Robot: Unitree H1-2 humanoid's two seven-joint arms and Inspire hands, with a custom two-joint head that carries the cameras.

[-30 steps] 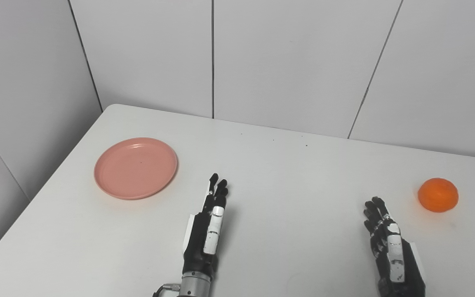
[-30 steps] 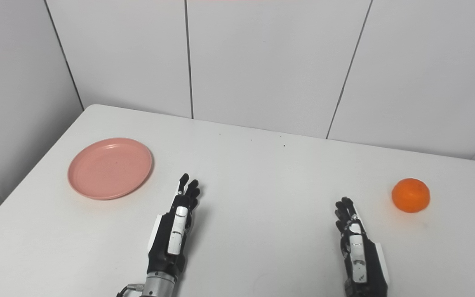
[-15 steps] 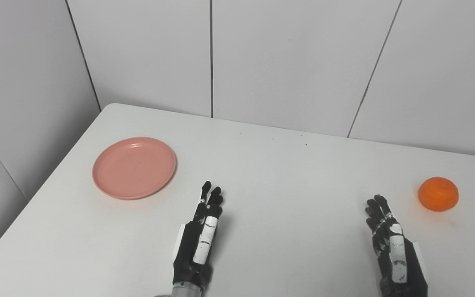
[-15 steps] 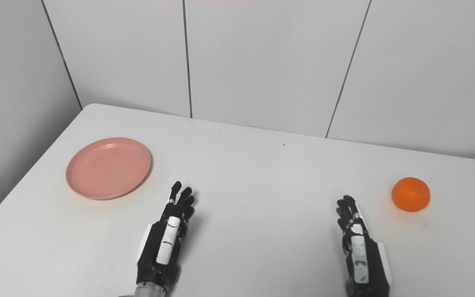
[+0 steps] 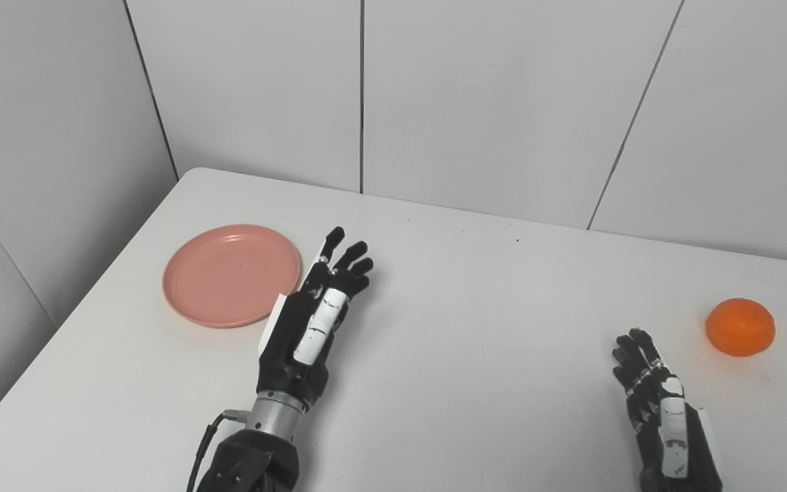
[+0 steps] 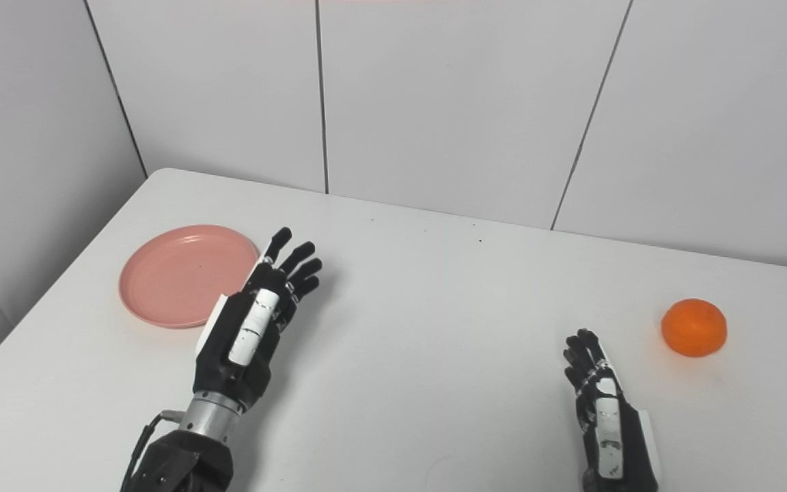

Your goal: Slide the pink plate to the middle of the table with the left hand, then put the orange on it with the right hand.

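Black fingers (image 5: 342, 256) of our left hand (image 5: 311, 321) are spread, holding nothing, just beside the pink plate (image 5: 231, 275) at the worktop's (image 5: 475, 328) left. It looks light, stiff and slick; we would push on its left rim. Our right hand (image 5: 660, 403) rests with fingers apart, near the orange (image 5: 740, 326), which may roll.
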